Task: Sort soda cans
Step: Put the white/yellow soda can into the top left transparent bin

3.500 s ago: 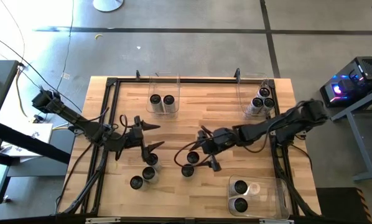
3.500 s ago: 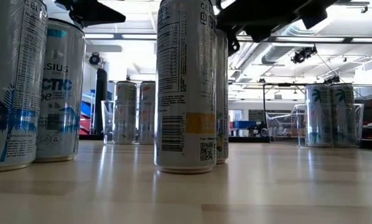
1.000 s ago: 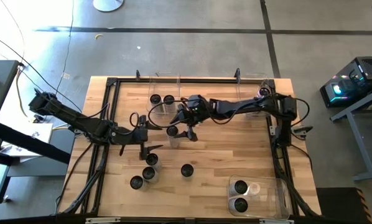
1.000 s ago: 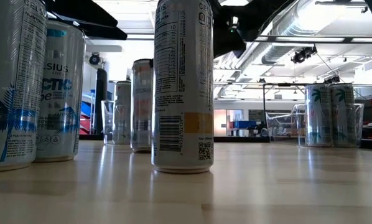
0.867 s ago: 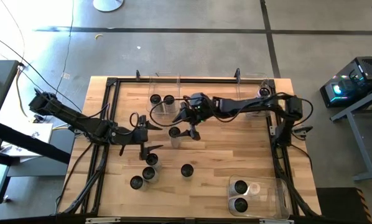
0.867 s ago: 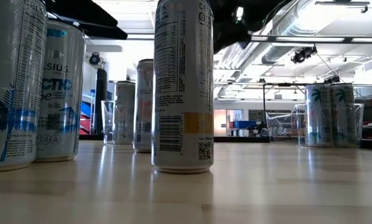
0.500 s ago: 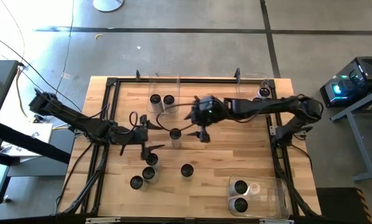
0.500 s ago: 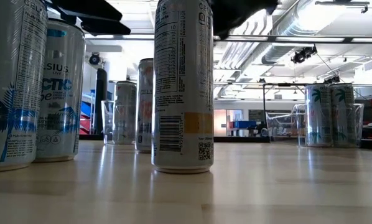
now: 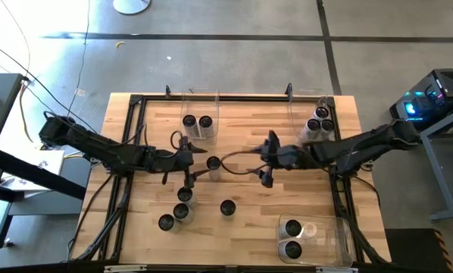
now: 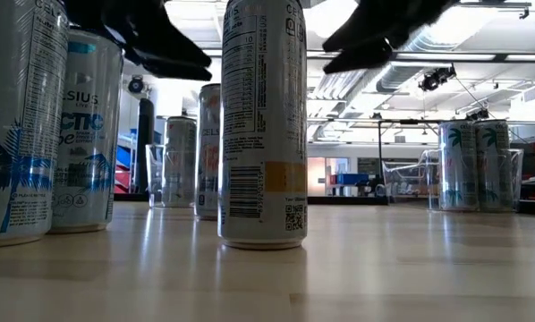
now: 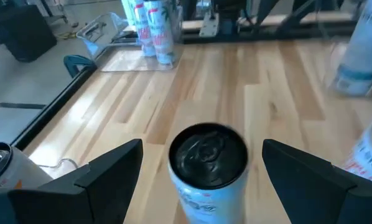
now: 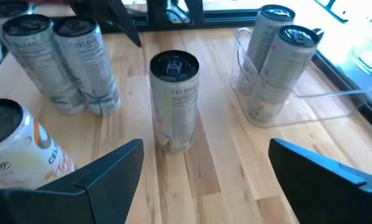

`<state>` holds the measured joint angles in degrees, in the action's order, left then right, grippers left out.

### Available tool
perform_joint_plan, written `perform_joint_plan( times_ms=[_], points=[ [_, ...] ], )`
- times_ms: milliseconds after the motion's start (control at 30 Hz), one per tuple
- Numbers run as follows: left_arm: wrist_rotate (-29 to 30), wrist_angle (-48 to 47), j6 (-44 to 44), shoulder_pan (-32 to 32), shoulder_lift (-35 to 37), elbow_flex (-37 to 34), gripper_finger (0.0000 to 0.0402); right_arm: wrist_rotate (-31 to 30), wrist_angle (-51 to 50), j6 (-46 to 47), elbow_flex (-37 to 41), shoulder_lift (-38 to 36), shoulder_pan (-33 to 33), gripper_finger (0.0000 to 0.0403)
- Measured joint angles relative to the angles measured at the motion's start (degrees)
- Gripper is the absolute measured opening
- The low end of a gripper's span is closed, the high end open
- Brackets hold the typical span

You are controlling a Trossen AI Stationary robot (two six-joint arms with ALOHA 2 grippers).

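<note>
In the low view the nearest can is cut off by the picture's edge. The far cans' labels are too small to read.

Silver-white soda cans with dark tops, pale wooden table

A robotics lab or workshop: a wooden bench with a black frame stands on bare concrete floor (cables trail across it). Exposed ducts and strip lights hang in the open hall behind.
</note>
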<state>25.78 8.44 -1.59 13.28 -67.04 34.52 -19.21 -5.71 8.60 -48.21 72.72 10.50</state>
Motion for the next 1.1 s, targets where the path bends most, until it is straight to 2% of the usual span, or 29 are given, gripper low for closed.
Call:
perform_joint_plan(
  times_ms=[100,233,567,967,1100],
  points=[
    [0.0,0.9,2.5,-1.2,-1.7,0.0,0.0324,-3.4,5.4,2.6,4.6,-0.4,1.9,0.0342],
    [-1.1,2.2,3.7,-3.0,-3.3,0.0,0.0324,-5.0,12.2,5.1,9.1,-0.4,3.1,0.0342],
    [-13.5,5.1,-0.2,-6.6,-5.7,0.1,0.0324,-5.2,15.2,4.5,10.5,-0.4,3.1,0.0342],
    [-12.2,4.3,0.7,-6.2,-1.8,1.1,0.0324,-5.2,16.2,4.6,10.5,-0.4,3.1,0.0342],
    [-6.4,-1.7,0.8,-2.4,0.4,2.4,0.0324,-5.1,16.2,4.6,10.5,-0.4,3.1,0.0342]
  ],
)
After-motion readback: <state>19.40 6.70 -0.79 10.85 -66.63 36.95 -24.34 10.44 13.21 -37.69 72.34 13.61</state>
